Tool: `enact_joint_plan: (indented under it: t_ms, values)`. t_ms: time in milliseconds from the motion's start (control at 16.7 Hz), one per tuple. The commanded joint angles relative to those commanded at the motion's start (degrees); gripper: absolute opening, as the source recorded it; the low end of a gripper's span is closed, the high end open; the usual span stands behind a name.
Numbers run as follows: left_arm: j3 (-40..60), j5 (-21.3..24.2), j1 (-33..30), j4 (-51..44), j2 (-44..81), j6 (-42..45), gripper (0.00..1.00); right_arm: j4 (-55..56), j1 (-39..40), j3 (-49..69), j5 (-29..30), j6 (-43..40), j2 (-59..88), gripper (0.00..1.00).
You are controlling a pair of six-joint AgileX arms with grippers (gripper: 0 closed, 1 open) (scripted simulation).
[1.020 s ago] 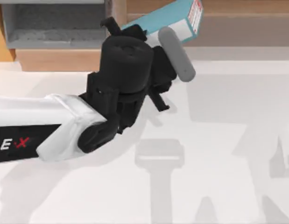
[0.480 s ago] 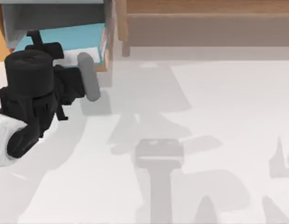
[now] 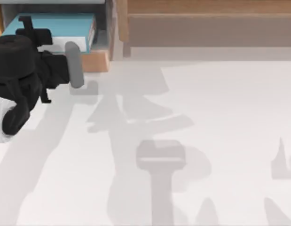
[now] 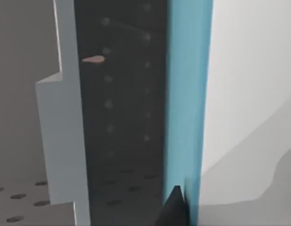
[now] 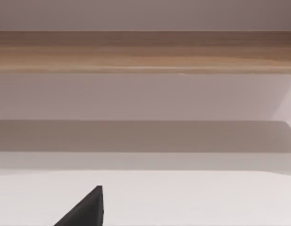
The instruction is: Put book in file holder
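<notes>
The light blue-teal book [image 3: 53, 23] lies inside the grey file holder [image 3: 107, 33] at the table's back left, its white page edge turned toward the holder's tan front lip [image 3: 96, 61]. My left arm's black wrist [image 3: 23, 66] hangs over the holder's front and covers part of the book. Close up, the book's teal side [image 4: 187, 94] stands against the holder's dark perforated inner wall [image 4: 121, 117]. My left gripper [image 4: 183, 212] is shut on the book, with one dark fingertip [image 4: 175, 209] pressed to the teal side. My right gripper [image 5: 89, 209] is parked low over bare table.
A long brown wooden shelf [image 3: 206, 23] runs along the back edge, right of the holder, and also faces the right wrist camera [image 5: 145, 52]. White tabletop [image 3: 206, 141] spreads open across the middle and right, crossed by arm shadows.
My left arm swung left, carrying the book from a tilted pose over the wooden shelf into the file holder. The book now lies squared up and deeper inside.
</notes>
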Motion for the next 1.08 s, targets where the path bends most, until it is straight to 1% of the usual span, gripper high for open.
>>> enact_joint_plan:
  t_ms: [360, 720, 1020, 1080]
  values:
    - [-0.1, -0.1, -0.2, 0.0, -0.1, 0.0, 0.0, 0.0, 0.0, 0.0, 0.0, 0.0, 0.0, 1.0]
    - [5.9, 0.8, 0.9, -0.5, 5.0, 0.2, 0.0, 0.0, 0.0, 0.0, 0.0, 0.0, 0.0, 1.0]
    - [6.7, 1.0, 0.9, -0.6, 6.1, 0.3, 0.0, 0.0, 0.0, 0.0, 0.0, 0.0, 0.0, 1.0]
    - [6.7, 1.0, 0.9, -0.6, 6.1, 0.3, 0.08, 0.0, 0.0, 0.0, 0.0, 0.0, 0.0, 1.0]
